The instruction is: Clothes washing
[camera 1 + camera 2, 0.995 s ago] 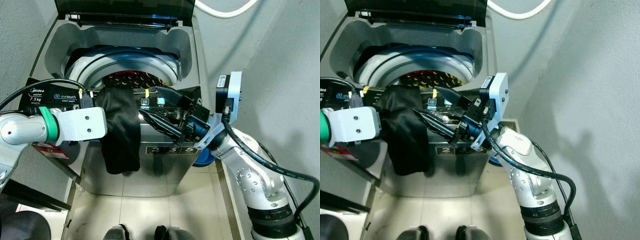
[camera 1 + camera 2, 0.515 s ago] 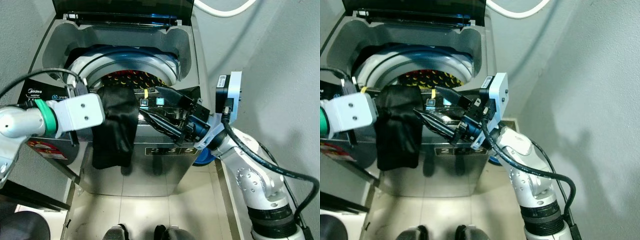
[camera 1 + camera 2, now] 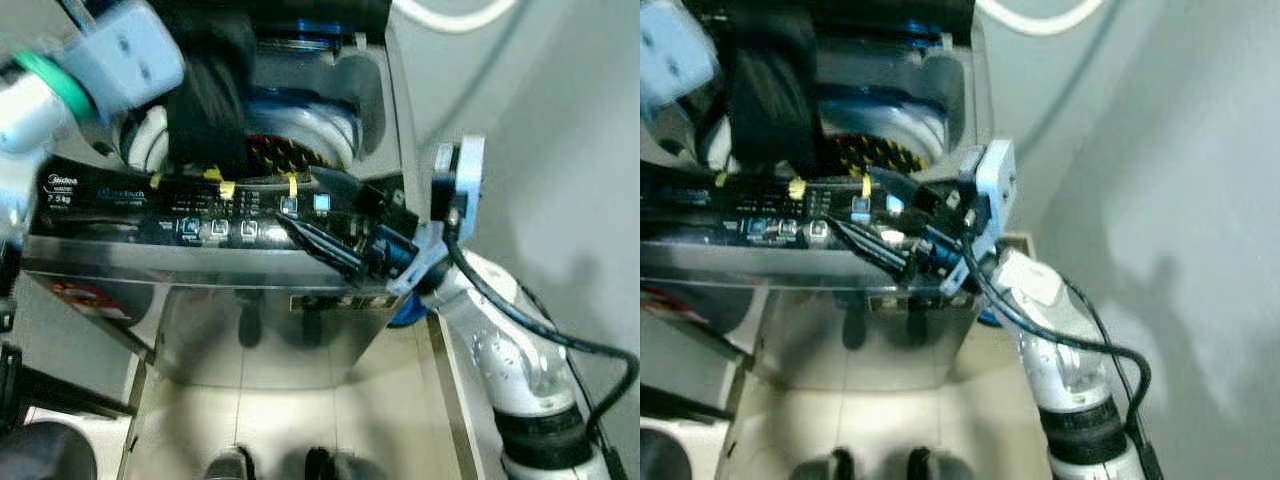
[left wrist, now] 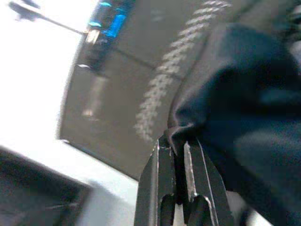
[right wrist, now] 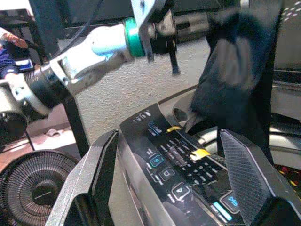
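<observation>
The washing machine (image 3: 200,300) shows "7.5 kg" at the left end of its black control panel (image 3: 150,215); other lettering there is too blurred to read

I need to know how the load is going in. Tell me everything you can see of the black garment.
The black garment is soft, dark cloth with no visible print, bunched at the top where the left gripper is shut on a fold. It hangs in loose folds over the open washing machine, its lower end at the drum's rim beside the yellow-and-black item inside. The right gripper, open, hovers by the control panel without touching it.
</observation>
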### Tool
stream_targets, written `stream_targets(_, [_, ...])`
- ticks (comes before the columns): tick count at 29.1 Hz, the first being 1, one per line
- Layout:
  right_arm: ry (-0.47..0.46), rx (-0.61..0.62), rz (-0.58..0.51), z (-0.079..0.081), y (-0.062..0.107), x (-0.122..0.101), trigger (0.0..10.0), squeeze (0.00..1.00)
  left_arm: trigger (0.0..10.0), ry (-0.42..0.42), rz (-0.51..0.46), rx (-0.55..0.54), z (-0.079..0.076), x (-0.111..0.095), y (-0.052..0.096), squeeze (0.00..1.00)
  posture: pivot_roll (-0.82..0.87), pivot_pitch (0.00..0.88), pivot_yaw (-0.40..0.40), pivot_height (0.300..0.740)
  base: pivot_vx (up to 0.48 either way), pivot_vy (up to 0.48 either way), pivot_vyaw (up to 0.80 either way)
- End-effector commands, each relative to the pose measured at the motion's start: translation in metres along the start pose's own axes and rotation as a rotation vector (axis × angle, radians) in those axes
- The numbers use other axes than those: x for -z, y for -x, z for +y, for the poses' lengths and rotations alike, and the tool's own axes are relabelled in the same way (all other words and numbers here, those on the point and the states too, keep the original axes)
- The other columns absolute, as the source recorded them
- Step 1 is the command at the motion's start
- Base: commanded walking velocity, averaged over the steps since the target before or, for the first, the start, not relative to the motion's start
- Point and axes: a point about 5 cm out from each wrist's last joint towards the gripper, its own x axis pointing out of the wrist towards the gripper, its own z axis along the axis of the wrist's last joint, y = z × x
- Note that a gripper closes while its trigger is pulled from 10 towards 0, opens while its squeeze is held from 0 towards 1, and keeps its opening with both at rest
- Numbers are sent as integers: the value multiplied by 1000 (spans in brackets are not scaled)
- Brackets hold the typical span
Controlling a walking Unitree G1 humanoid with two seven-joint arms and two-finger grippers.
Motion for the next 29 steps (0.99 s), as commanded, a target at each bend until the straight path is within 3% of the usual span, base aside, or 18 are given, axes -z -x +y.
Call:
stream_targets(1, [6, -12, -1, 3, -1, -1, 10000, 0, 10000, 23, 48, -5, -3, 9, -7, 0, 77, 131, 6, 740, 0, 0, 0])
stream_targets(3, [11, -5, -6, 4, 0, -3, 10000, 0, 10000, 131, 121, 58, -15, 19, -16, 27, 71, 133, 13, 740, 0, 0, 0])
stream_targets(6, [13, -2, -8, 4, 0, -3, 10000, 0, 10000, 162, 142, 77, -21, 21, -18, 27, 67, 136, 14, 740, 0, 0, 0])
stream_targets(7, [14, 1, -9, 4, 0, -4, 10000, 0, 10000, 200, 147, 101, -27, 23, -19, 1000, 63, 140, 17, 740, 0, 0, 0])
stream_targets(13, [16, 5, -11, 5, 1, -5, 10000, 0, 10000, 304, 115, 158, -37, 22, -23, 1000, 61, 140, 17, 740, 0, 0, 0])
stream_targets(15, [16, 6, -12, 4, 1, -5, 10000, 0, 10000, 333, 93, 145, -34, 22, -26, 1000, 65, 142, 14, 740, 0, 0, 0])
stream_targets(29, [8, -4, -13, 4, -2, -4, 10000, 0, 10000, 352, 69, 148, -26, 24, -24, 1000, 82, 144, 0, 740, 0, 0, 0])
